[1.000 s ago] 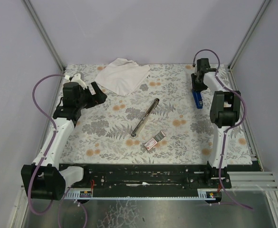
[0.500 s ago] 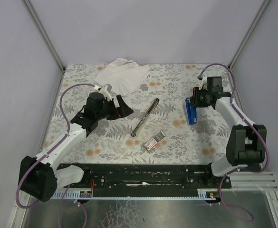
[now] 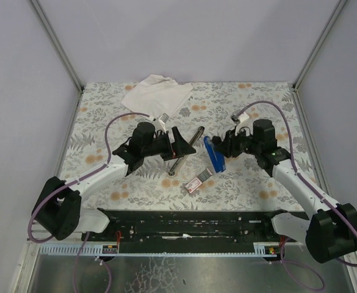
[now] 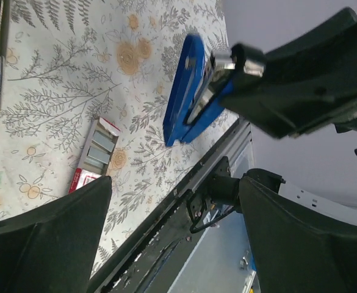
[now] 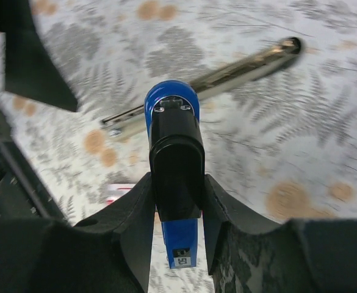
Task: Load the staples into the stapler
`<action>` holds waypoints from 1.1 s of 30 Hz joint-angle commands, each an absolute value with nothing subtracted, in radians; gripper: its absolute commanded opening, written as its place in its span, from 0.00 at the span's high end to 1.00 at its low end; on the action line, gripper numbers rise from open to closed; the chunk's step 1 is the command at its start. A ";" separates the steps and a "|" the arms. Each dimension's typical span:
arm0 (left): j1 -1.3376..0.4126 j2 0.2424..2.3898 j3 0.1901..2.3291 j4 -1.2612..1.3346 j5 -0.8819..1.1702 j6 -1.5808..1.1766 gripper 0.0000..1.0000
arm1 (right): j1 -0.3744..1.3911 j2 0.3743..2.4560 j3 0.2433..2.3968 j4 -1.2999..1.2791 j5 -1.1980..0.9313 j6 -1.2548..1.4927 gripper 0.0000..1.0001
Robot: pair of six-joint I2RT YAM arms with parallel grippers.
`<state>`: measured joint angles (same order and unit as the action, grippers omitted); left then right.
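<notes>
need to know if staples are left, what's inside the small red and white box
Silvery staple strips lie in the open box. Anything under that top layer is covered.

Floral table (image 3: 105,104) bears cloth (image 3: 157,96), silver stapler (image 3: 176,166), staples (image 3: 199,180).

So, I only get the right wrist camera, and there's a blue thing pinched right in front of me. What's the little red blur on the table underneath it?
Observer: That's the box of staples. The left wrist view shows it lying open, with silvery strips inside.
Operator: And the dark shape in my top corner?
Observer: That's part of the left pincer. From above, it hangs open over the silver stapler, facing the blue stapler that you see.
Operator: Is there anything else on the table?
Observer: Yes, a crumpled white cloth lies near the far edge.
</notes>
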<state>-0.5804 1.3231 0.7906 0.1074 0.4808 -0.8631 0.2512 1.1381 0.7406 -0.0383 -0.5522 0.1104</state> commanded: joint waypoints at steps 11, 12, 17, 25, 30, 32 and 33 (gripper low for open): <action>-0.589 1.352 0.778 0.213 0.490 -0.945 0.34 | 0.434 1.079 0.723 0.072 -0.653 0.088 1.00; -0.589 1.359 0.779 0.212 0.486 -0.945 0.35 | 0.437 1.080 0.726 0.070 -0.656 0.086 1.00; -0.589 1.389 0.802 0.195 0.465 -0.938 0.40 | 0.454 1.090 0.741 0.056 -0.684 0.076 1.00; -0.589 1.440 0.823 0.157 0.458 -0.918 0.49 | 0.479 1.104 0.765 0.013 -0.673 0.043 1.00; -0.589 1.458 0.820 0.121 0.458 -0.907 0.62 | 0.488 1.109 0.768 0.013 -0.663 0.034 1.00; -0.589 1.463 0.816 0.111 0.460 -0.900 0.62 | 0.490 1.113 0.773 0.013 -0.662 0.028 1.00; -0.590 1.467 0.817 0.107 0.464 -0.897 0.62 | 0.492 1.117 0.777 0.013 -0.665 0.025 1.00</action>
